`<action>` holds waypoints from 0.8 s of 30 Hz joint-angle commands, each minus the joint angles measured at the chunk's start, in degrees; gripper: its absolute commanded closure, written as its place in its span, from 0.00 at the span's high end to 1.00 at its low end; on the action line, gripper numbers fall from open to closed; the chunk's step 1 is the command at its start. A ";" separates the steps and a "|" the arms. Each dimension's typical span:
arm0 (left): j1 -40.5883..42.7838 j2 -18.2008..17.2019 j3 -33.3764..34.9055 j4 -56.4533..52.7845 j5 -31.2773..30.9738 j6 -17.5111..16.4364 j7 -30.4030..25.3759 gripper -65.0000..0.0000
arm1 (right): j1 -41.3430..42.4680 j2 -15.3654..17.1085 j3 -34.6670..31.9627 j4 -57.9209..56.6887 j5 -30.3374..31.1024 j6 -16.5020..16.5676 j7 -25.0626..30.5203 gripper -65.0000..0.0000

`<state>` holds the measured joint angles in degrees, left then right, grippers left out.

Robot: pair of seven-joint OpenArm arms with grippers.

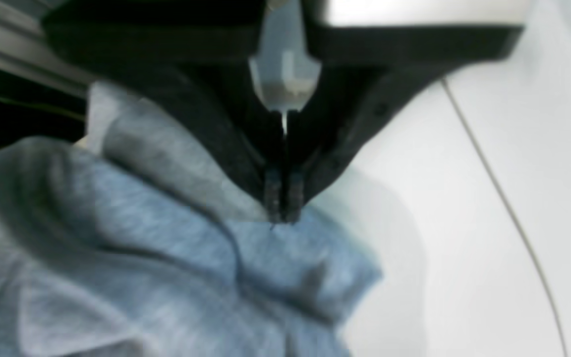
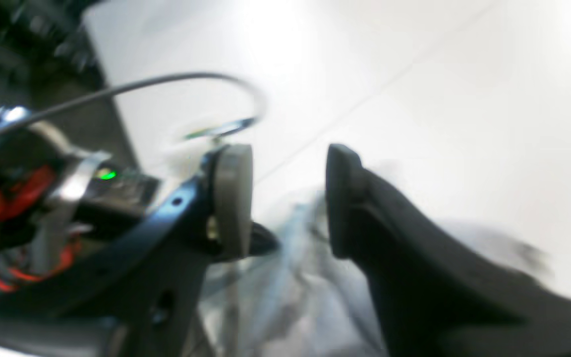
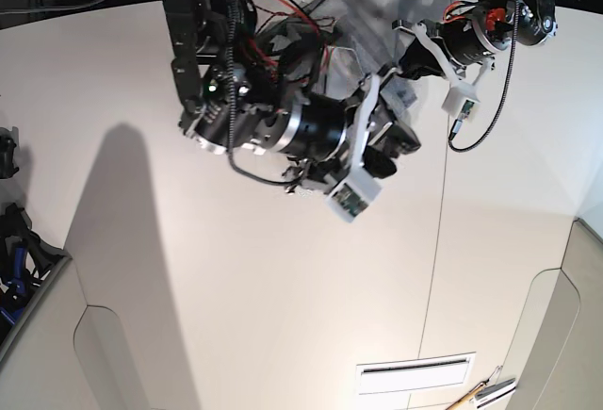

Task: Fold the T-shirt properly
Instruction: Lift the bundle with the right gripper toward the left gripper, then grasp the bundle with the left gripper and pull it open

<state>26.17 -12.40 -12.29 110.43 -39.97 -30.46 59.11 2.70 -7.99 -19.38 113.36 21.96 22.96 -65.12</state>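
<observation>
Pinching a fold of the T-shirt (image 1: 176, 258), the left gripper (image 1: 282, 206) shows in the left wrist view with its two dark jaws pressed together, heather-grey cloth caught at the tips. The fabric bunches below and to the left of the jaws, rumpled into thick folds, and runs off the bottom and left edges of the picture. To the right lies the white table (image 1: 513, 198), crossed by a thin seam line. The whole view is soft and blurred; no lettering or neckline can be made out.

In the right wrist view the right gripper (image 2: 289, 198) stands with its jaws apart, a grey pad on the left jaw and a black finger on the right, and clear space between them. Nothing is held. Pale grey cloth (image 2: 290, 297) lies beyond the gap and lower in the picture, smeared by blur, so whether it touches either jaw cannot be told. A black cable (image 2: 166, 82) arcs above the left jaw over the white tabletop.

From the base view both arms crowd the far middle of the table (image 3: 236, 287). The right gripper (image 3: 396, 141) sits at the end of the bulky arm on the picture's left; the left gripper (image 3: 410, 59) reaches in from the upper right. Only scraps of the shirt (image 3: 403, 97) show between and behind them; most of it is hidden by the arms.
</observation>
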 commanded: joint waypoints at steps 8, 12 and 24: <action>-0.26 -0.48 -0.22 6.58 -0.85 -0.63 -0.79 0.35 | -0.07 4.31 15.80 3.74 0.96 0.24 -1.55 0.37; -0.28 -0.46 -0.22 11.72 -0.87 -0.68 -0.90 0.35 | -2.80 7.98 22.67 3.74 0.98 0.15 -1.53 0.37; 0.57 2.75 2.38 20.74 -9.14 -5.81 -1.01 0.35 | -12.09 15.69 31.34 3.67 2.95 0.17 -1.55 0.37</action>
<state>26.57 -9.50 -9.91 130.06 -47.64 -35.51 59.13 -9.80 7.31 11.77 116.14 24.18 22.94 -67.59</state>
